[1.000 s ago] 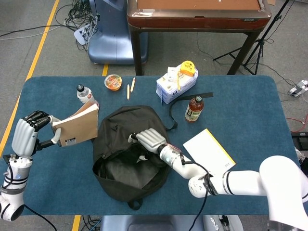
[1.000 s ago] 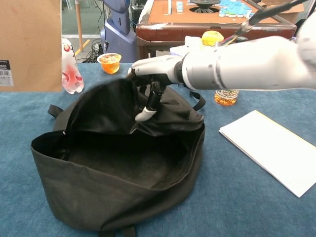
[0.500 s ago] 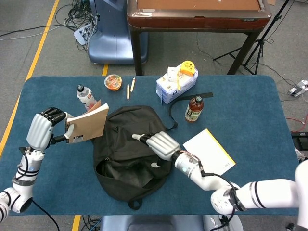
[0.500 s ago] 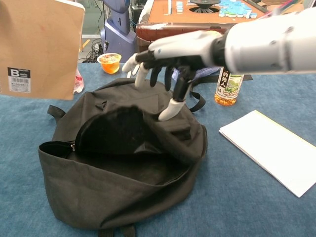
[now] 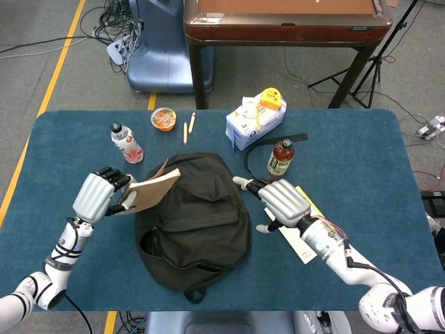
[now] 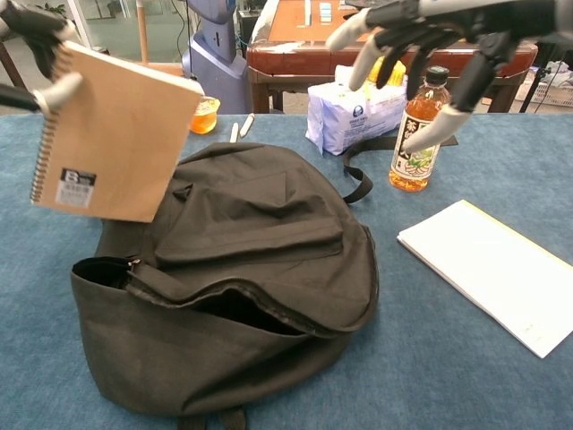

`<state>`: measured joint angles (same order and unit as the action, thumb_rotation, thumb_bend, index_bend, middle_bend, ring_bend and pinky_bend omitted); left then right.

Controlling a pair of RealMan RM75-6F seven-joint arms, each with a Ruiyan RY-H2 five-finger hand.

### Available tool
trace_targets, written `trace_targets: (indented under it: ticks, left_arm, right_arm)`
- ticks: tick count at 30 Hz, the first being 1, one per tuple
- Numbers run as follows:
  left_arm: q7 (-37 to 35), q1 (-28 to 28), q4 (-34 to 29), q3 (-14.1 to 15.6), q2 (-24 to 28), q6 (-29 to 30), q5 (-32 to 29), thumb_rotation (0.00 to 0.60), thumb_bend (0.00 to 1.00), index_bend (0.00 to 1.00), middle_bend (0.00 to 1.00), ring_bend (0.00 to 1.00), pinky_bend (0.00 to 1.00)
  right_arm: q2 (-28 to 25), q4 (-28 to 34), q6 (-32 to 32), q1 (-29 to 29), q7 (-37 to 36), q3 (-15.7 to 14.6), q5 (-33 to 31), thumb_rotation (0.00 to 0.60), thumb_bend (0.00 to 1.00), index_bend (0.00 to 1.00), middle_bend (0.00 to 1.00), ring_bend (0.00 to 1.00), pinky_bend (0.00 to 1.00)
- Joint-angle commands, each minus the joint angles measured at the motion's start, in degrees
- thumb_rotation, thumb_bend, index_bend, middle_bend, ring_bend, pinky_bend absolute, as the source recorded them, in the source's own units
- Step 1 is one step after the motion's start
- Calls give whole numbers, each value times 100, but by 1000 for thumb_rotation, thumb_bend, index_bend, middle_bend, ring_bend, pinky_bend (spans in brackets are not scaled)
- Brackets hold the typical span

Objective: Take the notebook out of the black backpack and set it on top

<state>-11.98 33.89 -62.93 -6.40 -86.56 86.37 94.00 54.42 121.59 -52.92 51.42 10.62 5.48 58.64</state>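
Both hands are up off the table. The left hand (image 5: pixel 99 196) grips the spiral notebook (image 6: pixel 115 133) by its bound edge, fingers wrapped over the wire, so the kraft cover hangs tilted above the left shoulder of the black backpack (image 5: pixel 197 219). The notebook is out of the bag and not yet resting on it; in the chest view its lower corner hangs just above the fabric. The right hand (image 5: pixel 281 200) holds nothing, its fingers spread and slightly curled, beside the backpack's right flank and above the far end of a white booklet (image 6: pixel 495 267).

The step in hand looks like the placement. To do it well, the robot should carry the notebook further over the flat upper panel of the backpack, away from the gaping zip opening near the front edge, where soft fabric would let it slide back in. Levelling the cover before release matters: at this tilt it would tip off toward the water bottle (image 5: pixel 126 141). Lowering until the cover lies flat on the panel, then opening the fingers gently, should leave it settled. The right hand is best kept clear of the backpack.
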Motion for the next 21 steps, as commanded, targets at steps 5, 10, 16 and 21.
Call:
trace_targets:
  ticks: [5, 10, 16, 21]
  left_arm:
    - [1141, -5, -2588, 383, 867, -1569, -737, 600, 325, 311, 460, 419, 475]
    - [1649, 24, -3869, 402, 1522, -2100, -1218, 552, 247, 126, 255, 267, 406]
    - [1654, -148, -4374, 452, 1945, -2030, -1245, 484, 222, 53, 166, 199, 360]
    - [1431, -448, -4301, 428, 2170, -1625, -1219, 482, 222, 85, 166, 199, 360]
  right_arm:
    - [-279, -59, -34, -271, -196, 28, 122, 600, 0, 57, 232, 216, 339]
    - [-399, -186, 29, -424, -379, 62, 93, 600, 0, 57, 232, 216, 339]
    - [-515, -265, 106, -630, -539, 29, 204, 600, 0, 57, 232, 216, 338]
    - [-612, -269, 126, -818, -605, -35, 344, 600, 3, 57, 237, 216, 339]
